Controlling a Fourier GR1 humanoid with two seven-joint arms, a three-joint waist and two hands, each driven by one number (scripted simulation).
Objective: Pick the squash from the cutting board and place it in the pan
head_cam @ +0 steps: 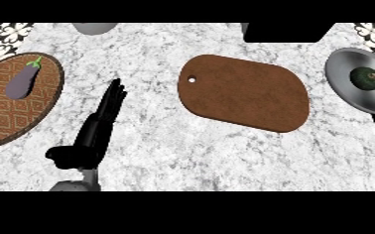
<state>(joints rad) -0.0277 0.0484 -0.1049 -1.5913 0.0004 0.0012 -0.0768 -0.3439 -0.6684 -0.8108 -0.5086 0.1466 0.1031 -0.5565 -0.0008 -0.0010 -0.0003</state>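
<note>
The brown cutting board (245,92) lies bare in the middle of the marble counter, a small hole near its left end. At the right edge stands the grey pan (344,77), and a dark green squash (363,76) rests inside it. My left hand (96,126) shows at the lower left, fingers straight and pointing up, holding nothing. It is well left of the board. My right hand is out of the picture.
A patterned round mat (33,106) at the left edge carries a purple eggplant (23,80). A grey round object (93,28) peeks in at the top left. A black block (285,32) sits at the top right.
</note>
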